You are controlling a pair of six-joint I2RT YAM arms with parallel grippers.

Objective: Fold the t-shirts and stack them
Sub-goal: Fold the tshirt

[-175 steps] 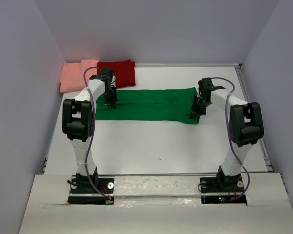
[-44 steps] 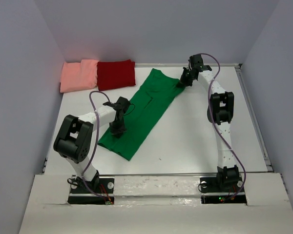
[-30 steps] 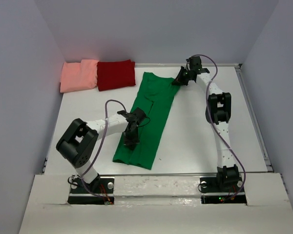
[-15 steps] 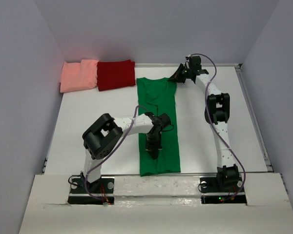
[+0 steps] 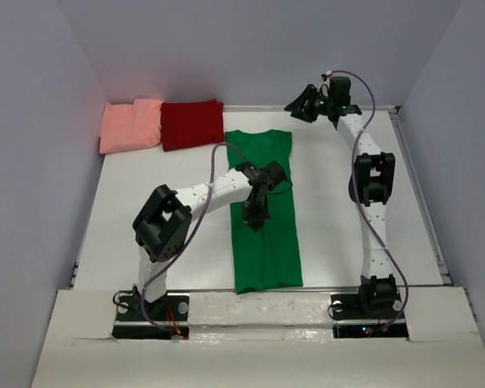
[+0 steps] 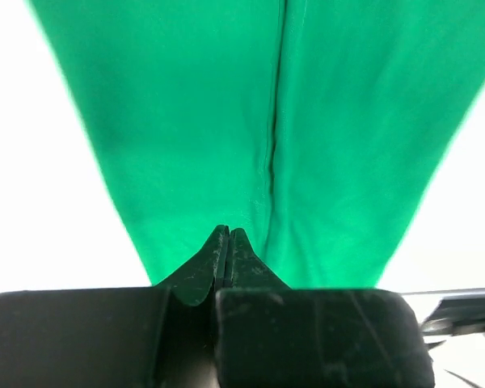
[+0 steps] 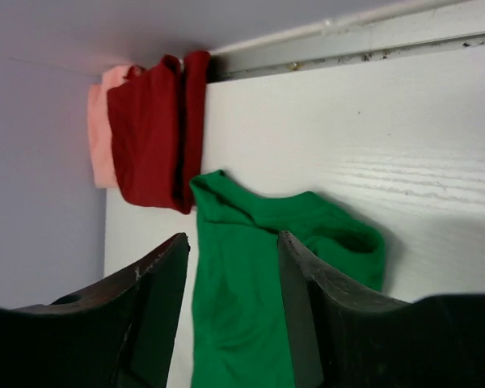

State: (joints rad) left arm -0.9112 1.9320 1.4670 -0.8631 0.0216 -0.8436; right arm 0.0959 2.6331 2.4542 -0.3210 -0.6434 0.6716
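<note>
Top external view: left jaws closed, held above the green t-shirt [image 5: 275, 250]; right jaws parted, empty, beyond its far end.

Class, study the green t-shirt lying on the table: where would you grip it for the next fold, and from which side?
Probably the near short edge of the green t-shirt, coming from the near side of the table. It lies flat as a long narrow strip running near to far, so lifting that end should fold it onto the far half.

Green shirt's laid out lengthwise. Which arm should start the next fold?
Probably left: the left gripper is shut above the green t-shirt mid-length; the right gripper hangs open past its far end.
</note>
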